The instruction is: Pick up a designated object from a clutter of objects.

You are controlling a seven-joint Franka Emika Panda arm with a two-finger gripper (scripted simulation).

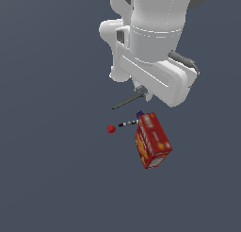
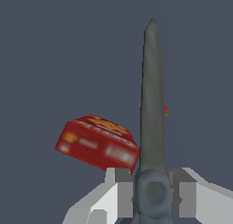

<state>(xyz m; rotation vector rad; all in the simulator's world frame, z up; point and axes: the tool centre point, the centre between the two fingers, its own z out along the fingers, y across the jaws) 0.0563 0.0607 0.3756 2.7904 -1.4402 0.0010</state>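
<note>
The gripper (image 2: 154,191) is clamped on the scissors (image 2: 152,104) at the pivot, one finger (image 2: 122,193) pressed to each side, so the long dark blades jut free ahead of it; in the exterior view they sit just above the middle of the frame, apparently lifted clear of the clutter, though height is hard to judge there. Gripping at the pivot probably keeps the thin tool from swinging. Below centre lie the red box (image 1: 152,140), the marker (image 1: 127,123) and the strawberry (image 1: 111,128); nothing here is a container.
</note>
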